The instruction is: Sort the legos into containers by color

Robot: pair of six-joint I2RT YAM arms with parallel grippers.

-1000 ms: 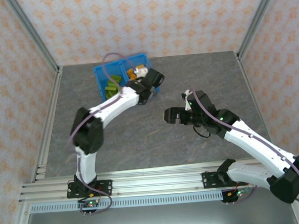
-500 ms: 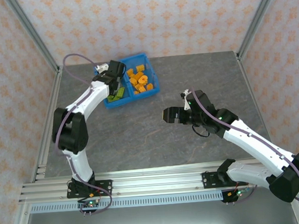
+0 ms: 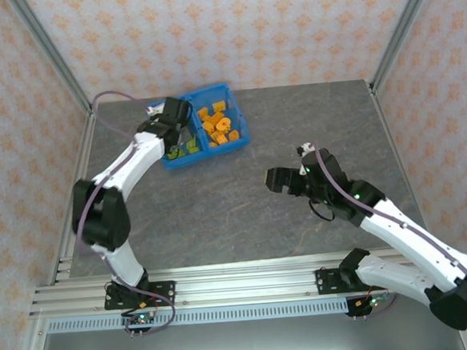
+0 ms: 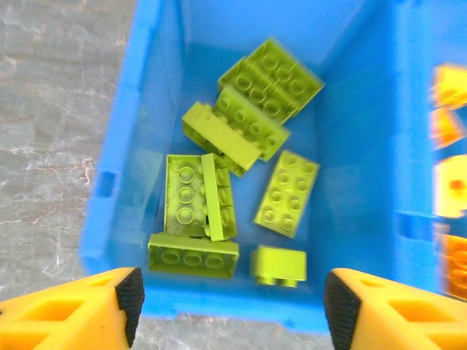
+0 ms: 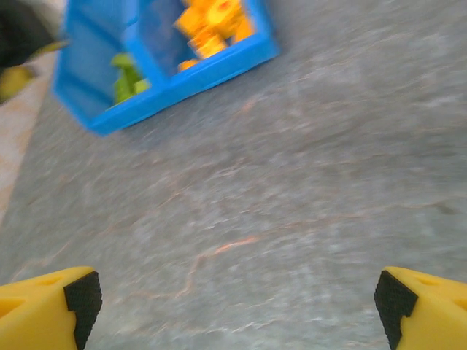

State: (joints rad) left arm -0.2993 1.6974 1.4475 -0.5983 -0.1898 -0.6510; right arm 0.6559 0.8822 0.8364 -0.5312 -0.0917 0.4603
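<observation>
The blue bin (image 3: 216, 153) stands at the back of the table, left of centre. Its left compartment holds several olive-green legos (image 4: 248, 135), lying loose and partly stacked. Its right compartment holds several orange legos (image 3: 216, 126), which also show blurred past the central wall (image 4: 408, 109). My left gripper (image 4: 230, 306) hangs open over the green compartment's near wall, empty. My right gripper (image 5: 237, 306) is open and empty above bare table, right of centre, well away from the bin (image 5: 168, 91).
The grey stone-patterned table (image 3: 220, 216) stretches between the bin and the arm bases. Metal frame posts (image 3: 53, 55) and patterned walls close in the left, back and right sides. A rail (image 3: 225, 284) runs along the near edge.
My left gripper has swung from the bin's right side to over the left compartment, uncovering the orange legos. My right gripper has shifted slightly to the right.
</observation>
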